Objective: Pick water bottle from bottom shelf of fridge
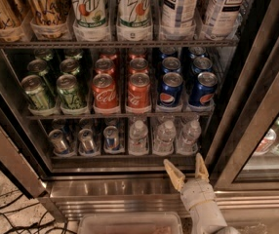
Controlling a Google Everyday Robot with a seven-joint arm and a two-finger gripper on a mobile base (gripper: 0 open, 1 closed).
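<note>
The fridge (129,191) stands open before me, with a steel base. On its bottom shelf (125,156) stand three small clear water bottles with white caps: left (138,136), middle (164,136), right (189,135). Three silver-blue cans (86,140) stand to their left. My gripper (188,171) is open and empty. It sits just in front of the shelf's front edge, low, below the middle and right bottles. Its tan fingers (174,174) point up toward the bottles and touch nothing.
The rack above holds green, red cola (104,91) and blue cola cans (170,89). The top rack holds tall soda and tea bottles (178,9). The next section's glass door (266,106) stands closed at the right. Cables (8,213) lie on the floor at left. A clear bin (129,223) lies below.
</note>
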